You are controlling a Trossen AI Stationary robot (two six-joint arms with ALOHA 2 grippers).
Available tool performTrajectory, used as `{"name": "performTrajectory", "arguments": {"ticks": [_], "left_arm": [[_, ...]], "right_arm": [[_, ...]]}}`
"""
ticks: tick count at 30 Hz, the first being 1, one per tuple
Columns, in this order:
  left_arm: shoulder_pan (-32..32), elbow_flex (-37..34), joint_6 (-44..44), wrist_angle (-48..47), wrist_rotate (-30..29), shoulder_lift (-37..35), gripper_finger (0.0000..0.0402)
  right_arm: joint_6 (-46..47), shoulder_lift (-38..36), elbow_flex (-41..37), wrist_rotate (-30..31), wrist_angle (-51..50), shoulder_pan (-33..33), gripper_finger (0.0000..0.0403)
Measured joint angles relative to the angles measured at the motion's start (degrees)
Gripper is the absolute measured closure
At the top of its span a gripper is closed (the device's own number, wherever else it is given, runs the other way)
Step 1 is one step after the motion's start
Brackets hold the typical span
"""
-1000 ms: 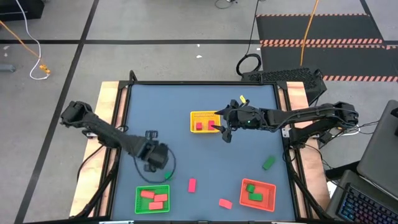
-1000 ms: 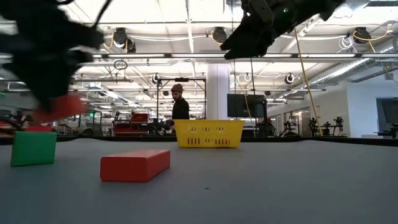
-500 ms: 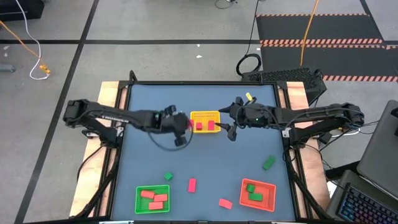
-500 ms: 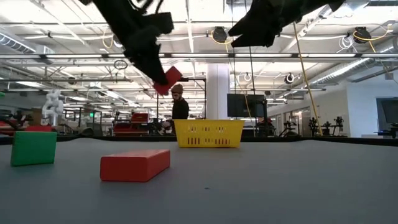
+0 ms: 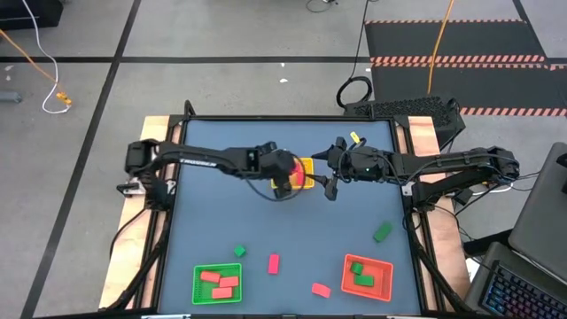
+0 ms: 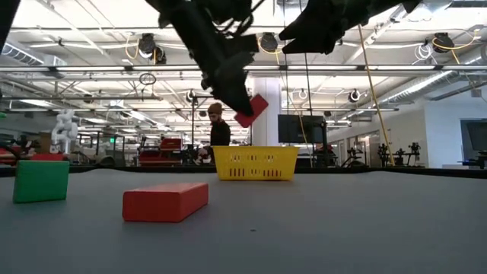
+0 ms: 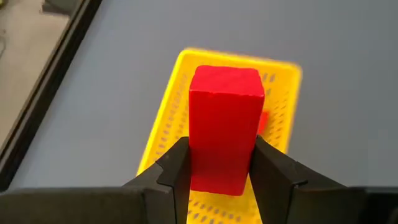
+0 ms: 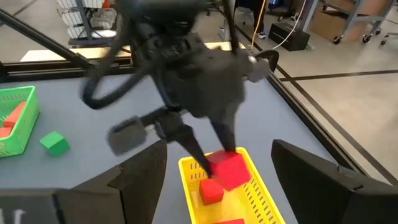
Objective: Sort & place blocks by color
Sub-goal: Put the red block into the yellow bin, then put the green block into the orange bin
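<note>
**Red block held over the yellow basket**

The left end effector (image 7: 216,163) grips a red block (image 7: 222,127) between its two fingers (image 7: 175,171), pinching the block's sides so that its long axis runs forward, out past the fingertips. In the low view the block (image 6: 250,110) hangs tilted in the air, above the yellow basket (image 6: 256,164) and slightly to one side of its middle. From above, the left end effector (image 5: 283,177) sits over the basket (image 5: 304,165) on the surface (image 5: 345,230), near the edge closer to the left arm.

The relation that matters is vertical — the basket lies directly below and just ahead of the held block, and at least one red piece already rests inside it (image 8: 211,193). A release here looks likely to drop the block into the basket, though the tilt could let it strike the rim.

The right end effector (image 5: 330,182) hovers just beside the basket's other edge, its fingers spread and empty. The left arm is plainly the one placed to finish this drop.

Elsewhere, a green basket (image 5: 217,283) and a red basket (image 5: 367,275) hold blocks, and loose blocks (image 5: 273,262) lie between them — these are not yet sorted.
</note>
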Motion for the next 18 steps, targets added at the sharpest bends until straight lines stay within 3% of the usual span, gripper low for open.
{"name": "performTrajectory", "arguments": {"ticks": [8, 18], "left_arm": [[1.5, 4.5, 3.0, -2.9, 2.1, 6.0, 0.0270], [1.5, 4.6, 1.7, -3.8, 2.1, 5.2, 0.0107]], "right_arm": [[-0.2, 0.0, 0.0, 0.0, -2.5, 0.0, 0.0122], [-0.4, -0.6, 0.0, 0.1, -5.2, 0.0, 0.0122]]}}
